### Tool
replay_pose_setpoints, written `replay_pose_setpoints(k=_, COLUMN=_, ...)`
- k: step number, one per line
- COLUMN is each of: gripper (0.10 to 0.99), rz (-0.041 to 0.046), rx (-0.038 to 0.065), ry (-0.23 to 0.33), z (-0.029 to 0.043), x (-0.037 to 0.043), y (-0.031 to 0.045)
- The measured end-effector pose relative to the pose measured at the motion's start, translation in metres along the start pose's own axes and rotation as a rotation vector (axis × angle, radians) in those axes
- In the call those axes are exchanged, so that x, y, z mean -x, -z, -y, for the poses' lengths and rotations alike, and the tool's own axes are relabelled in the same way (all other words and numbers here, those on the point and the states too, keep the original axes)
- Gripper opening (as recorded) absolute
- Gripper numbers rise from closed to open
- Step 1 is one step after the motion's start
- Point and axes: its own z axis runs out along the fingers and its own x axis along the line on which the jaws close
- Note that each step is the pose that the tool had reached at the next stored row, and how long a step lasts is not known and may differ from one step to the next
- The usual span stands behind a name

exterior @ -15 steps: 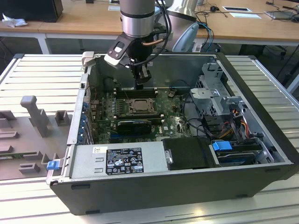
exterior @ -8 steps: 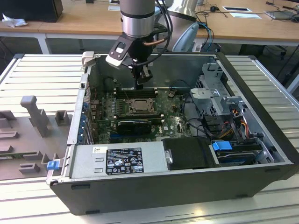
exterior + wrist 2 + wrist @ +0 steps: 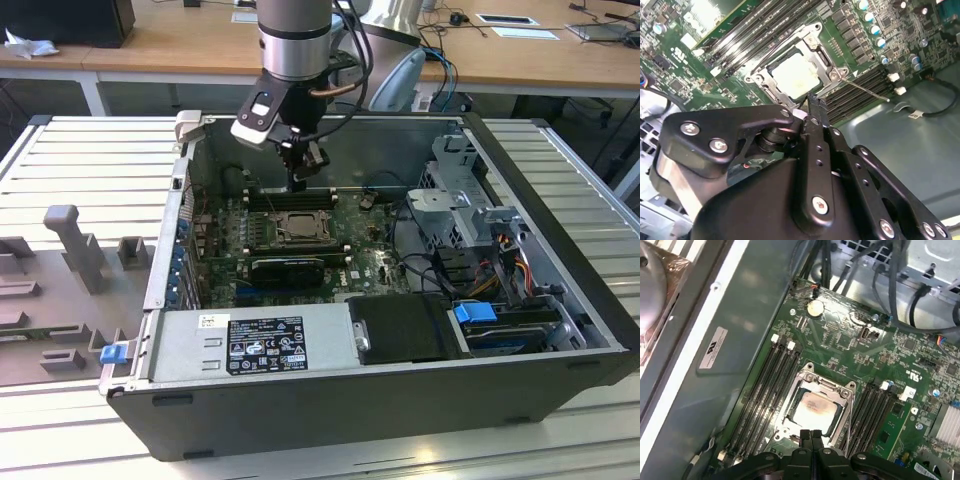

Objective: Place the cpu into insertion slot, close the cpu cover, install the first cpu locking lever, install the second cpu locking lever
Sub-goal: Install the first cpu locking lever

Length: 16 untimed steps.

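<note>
I hung above the open dark grey computer case [image 3: 400, 400] on the slatted grey worktop [image 3: 90, 160]. My fingers [image 3: 805, 439] were pressed together with nothing that I could see between them. Their tips pointed down at the edge of the square, silver-rimmed insertion slot [image 3: 300, 228] on the green circuit board [image 3: 860, 355], just above it as far as I could judge.

The small, pale silver-beige square cpu [image 3: 815, 407] lay inside that slot. The cpu cover [image 3: 825, 383], a thin silver metal frame with a cut-out middle, seemed to lie flat around it and leave the chip's face bare. In the second wrist view a thin silver wire lever [image 3: 867, 91] ran from one corner of the socket out over the long black memory slots [image 3: 860, 97], so I took it for not yet latched.

I judged the cpu to be light, stiff and thin, with a smooth top that would slide under a careless touch and a delicate underside. Its two opposite edges were the only safe hold, and a narrow one. The cover looked like springy sheet metal, better pushed flat on its rim than pinched. I expected the lever to push back, and thought it best taken near its free end.
</note>
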Motion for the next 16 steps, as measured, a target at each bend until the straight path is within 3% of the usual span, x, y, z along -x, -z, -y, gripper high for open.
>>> replay_pose_setpoints(k=4, gripper=0.106, rz=-0.0036, rx=-0.001, ry=0.063, z=0.0, x=0.0, y=0.0)
replay_pose_setpoints(k=9, gripper=0.106, rz=-0.0111, rx=-0.004, ry=0.195, z=0.0, x=0.0, y=0.0)
replay_pose_setpoints(k=16, gripper=0.106, rz=-0.0187, rx=-0.007, ry=0.332, z=0.0001, x=0.0, y=-0.0002)
